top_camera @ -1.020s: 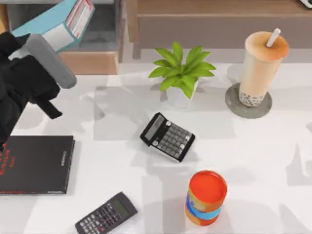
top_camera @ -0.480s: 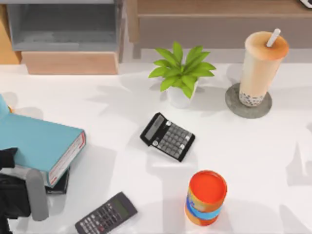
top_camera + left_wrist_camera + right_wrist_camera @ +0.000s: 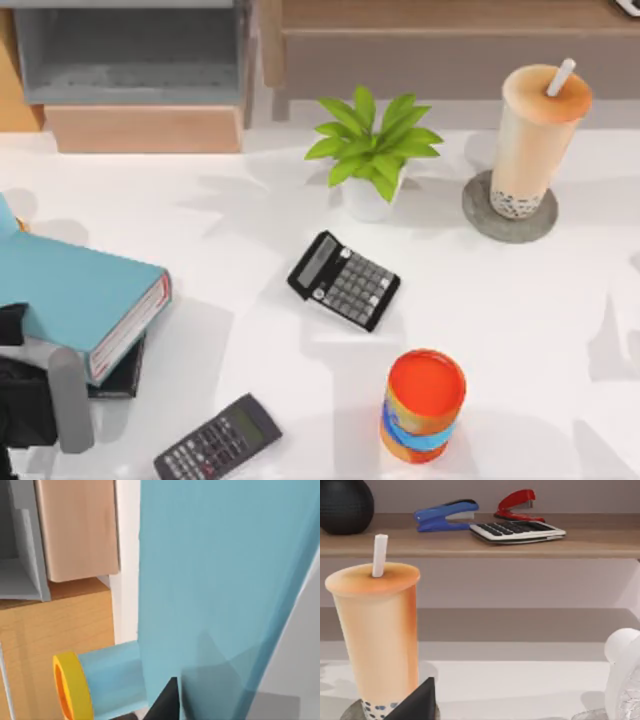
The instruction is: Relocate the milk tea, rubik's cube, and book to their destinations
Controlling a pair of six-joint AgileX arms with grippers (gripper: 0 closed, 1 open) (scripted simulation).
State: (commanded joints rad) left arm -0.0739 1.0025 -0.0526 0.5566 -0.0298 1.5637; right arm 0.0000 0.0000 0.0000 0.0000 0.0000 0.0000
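One book (image 3: 80, 300) overhanging black book (image 3: 122, 370).

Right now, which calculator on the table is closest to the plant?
The bigger black calculator in the middle of the table, just below the potted plant. The other, slimmer calculator lies at the table's front edge, near the teal book.

Bright, even light falls on the white table (image 3: 520, 330) — soft grey shadows spread beside the plant (image 3: 372, 150), the can (image 3: 424, 405) and the milk tea (image 3: 538, 135). No glare. The book (image 3: 225, 580) looms close in the left wrist view — flat, featureless teal.
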